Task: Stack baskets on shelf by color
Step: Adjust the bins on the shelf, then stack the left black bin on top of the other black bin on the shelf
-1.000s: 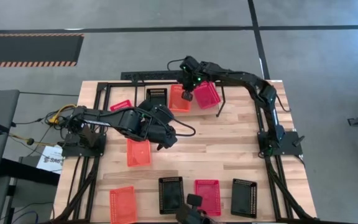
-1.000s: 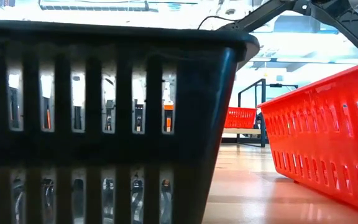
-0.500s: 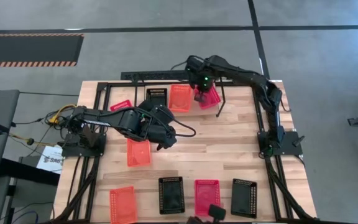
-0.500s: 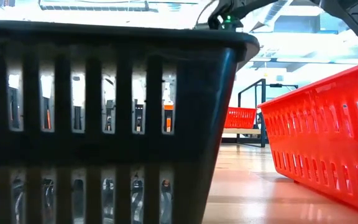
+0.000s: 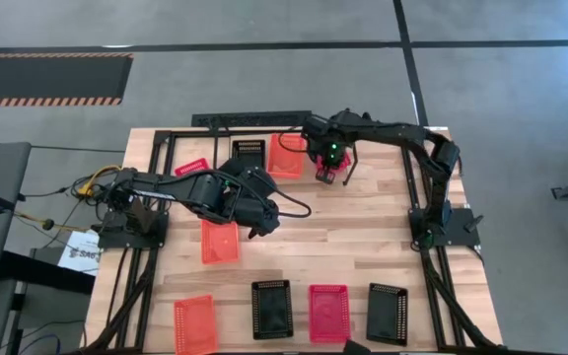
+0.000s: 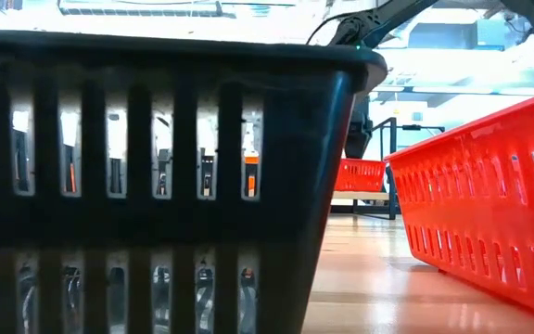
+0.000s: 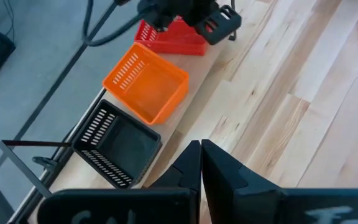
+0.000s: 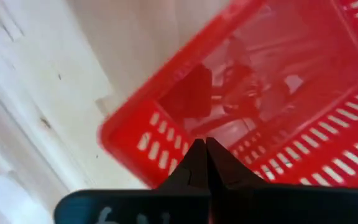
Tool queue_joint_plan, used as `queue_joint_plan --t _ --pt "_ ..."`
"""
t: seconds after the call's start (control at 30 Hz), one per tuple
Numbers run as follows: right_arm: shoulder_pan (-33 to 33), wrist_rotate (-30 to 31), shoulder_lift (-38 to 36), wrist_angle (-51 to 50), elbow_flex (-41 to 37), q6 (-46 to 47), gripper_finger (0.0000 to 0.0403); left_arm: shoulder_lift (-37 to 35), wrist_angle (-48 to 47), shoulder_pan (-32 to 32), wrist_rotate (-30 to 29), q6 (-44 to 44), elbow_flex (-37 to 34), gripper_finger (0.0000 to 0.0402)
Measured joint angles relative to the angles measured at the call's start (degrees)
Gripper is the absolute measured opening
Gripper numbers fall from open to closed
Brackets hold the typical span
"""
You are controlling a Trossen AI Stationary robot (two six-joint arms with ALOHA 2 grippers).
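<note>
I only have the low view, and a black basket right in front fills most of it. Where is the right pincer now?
Observer: The right pincer is over the shelf's end nearest the right arm, at a red-pink basket.
Operator: Open or shut?
Observer: Shut, with its tips at that basket's wall. I cannot tell whether it grips the wall.
Operator: What else is on the shelf?
Observer: An orange basket sits in the middle and a black basket at the far end.
</note>
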Motion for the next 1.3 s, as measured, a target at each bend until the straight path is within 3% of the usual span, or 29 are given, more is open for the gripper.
queue_joint_plan --t 0.1,0.37,0.57,1.0,1.3 --pt "0.58 -0.52 -0.83 2.8 -1.53 1.58 0.0 0.0 0.04 0.11 0.14 0.07 0.0 0.0" --pt "2.52 -8.97 -1.19 14.43 -1.83 4.12 0.0 0.0 0.09 0.11 0.44 -0.61 0.0 0.0" --pt "3.01 -10.1 -1.16 17.08 -1.83 4.27 0.0 0.0 0.11 0.11 0.46 -0.68 0.0 0.0" --pt "-0.34 0.13 -4.58 9.78 -1.81 0.25 0.0 0.0 -0.08 0.13 0.87 -0.45 0.0 0.0" --pt "2.85 0.33 -17.25 7.77 -1.83 7.23 0.0 -0.02 -3.55 0.15 1.92 -0.49 -0.23 0.0"
